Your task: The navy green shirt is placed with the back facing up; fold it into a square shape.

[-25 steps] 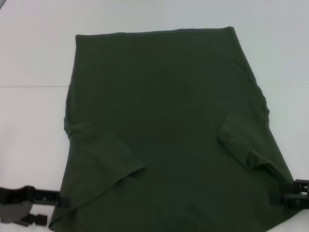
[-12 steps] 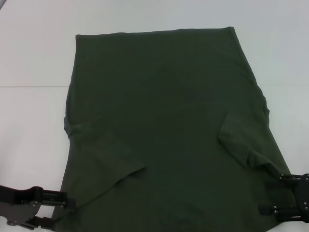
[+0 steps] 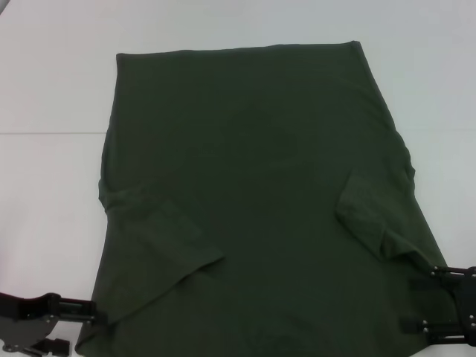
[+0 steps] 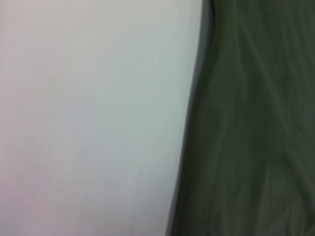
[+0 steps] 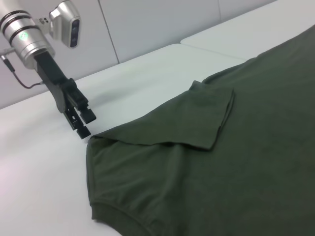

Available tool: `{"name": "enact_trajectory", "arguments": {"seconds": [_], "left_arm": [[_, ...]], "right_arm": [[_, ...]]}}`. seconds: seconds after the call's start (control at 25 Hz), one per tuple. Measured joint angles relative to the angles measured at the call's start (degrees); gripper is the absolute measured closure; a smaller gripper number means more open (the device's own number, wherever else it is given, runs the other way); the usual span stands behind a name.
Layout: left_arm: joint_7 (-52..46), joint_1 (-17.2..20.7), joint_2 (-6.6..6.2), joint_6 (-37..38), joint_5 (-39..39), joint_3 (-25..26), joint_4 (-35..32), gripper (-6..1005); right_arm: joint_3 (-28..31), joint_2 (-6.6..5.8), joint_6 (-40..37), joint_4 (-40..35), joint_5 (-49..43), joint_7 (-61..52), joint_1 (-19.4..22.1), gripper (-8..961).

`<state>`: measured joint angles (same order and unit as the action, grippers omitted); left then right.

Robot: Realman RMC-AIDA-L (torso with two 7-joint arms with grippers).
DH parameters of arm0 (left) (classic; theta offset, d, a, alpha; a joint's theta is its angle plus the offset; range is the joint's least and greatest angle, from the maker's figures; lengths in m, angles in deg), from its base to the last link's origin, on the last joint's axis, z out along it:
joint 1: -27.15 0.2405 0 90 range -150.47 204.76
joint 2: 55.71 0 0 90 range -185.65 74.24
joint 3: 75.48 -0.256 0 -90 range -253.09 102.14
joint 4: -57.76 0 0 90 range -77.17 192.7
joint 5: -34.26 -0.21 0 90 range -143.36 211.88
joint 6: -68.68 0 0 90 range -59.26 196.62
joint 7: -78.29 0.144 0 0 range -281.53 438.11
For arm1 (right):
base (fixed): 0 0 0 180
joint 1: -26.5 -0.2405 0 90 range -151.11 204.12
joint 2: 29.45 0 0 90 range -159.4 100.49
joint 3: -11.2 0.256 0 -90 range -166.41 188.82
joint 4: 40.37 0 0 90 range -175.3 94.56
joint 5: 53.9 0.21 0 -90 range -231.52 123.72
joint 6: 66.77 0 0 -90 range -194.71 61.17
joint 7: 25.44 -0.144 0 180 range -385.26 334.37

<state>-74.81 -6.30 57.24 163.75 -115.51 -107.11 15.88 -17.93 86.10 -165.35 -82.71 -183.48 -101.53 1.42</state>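
Note:
The navy green shirt [image 3: 253, 186] lies flat on the white table [image 3: 44, 89], plain side up. Both sleeves are folded inward, the left one [image 3: 163, 238] and the right one [image 3: 368, 216]. My left gripper [image 3: 83, 331] is open at the shirt's near left corner. The right wrist view shows the left gripper [image 5: 83, 123] with its tips just at the cloth edge of the shirt [image 5: 236, 162], holding nothing. My right gripper [image 3: 407, 303] is open at the near right corner, its fingers over the cloth edge. In the left wrist view only the shirt's edge [image 4: 256, 128] and bare table appear.
A seam [image 3: 52, 133] crosses the white table top on the left. A pale wall [image 5: 147, 24] stands behind the table in the right wrist view. White surface surrounds the shirt on the left, right and far sides.
The right gripper has come in from the right edge and now stands open at the shirt's corner. The left gripper has shifted toward the shirt, then slightly lower in the head view.

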Motion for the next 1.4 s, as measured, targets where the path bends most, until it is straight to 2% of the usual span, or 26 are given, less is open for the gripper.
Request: {"name": "enact_trajectory", "arguments": {"seconds": [1.08, 1.4], "left_arm": [[-0.2, -0.4, 0.58, -3.3, -0.2, -1.3, 0.6, 81], [-0.2, -0.8, 1.28, -3.0, 0.3, -1.3, 0.6, 81]], "right_arm": [[0.1, 0.3, 0.4, 0.0, -0.1, 0.1, -0.7, 97], [0.1, 0.28, 0.6, 0.0, -0.1, -0.1, -0.7, 97]]}}
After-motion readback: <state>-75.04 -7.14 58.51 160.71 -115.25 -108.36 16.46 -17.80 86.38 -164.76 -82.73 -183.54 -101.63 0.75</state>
